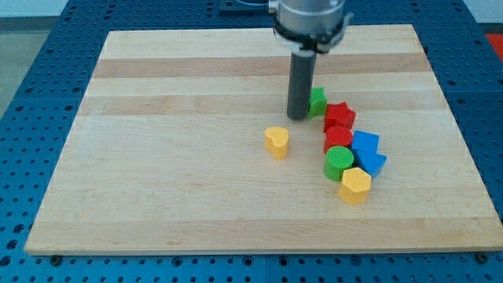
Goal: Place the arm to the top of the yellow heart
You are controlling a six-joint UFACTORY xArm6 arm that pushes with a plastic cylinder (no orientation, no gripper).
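Because the job is only to stand above the yellow heart (pixel 276 141) and not to shove it, I carry my tip (pixel 298 118) clear of it, bare and holding nothing, resting on the wooden board (pixel 157 173) as a plain rod. Taking the heart as my landmark, it sits alone near the board's middle, and my tip lies near it toward the view's top and a little to the view's right, not touching. To my mind the spot is nearly right, wanting a small slide to the view's left. Further right of the heart is a cluster: a green block (pixel 317 101) just beside my rod, a red star (pixel 339 116), a second red block (pixel 336 138), two blue blocks (pixel 366 152), a green cylinder (pixel 339 163) and a yellow hexagon (pixel 354 185).
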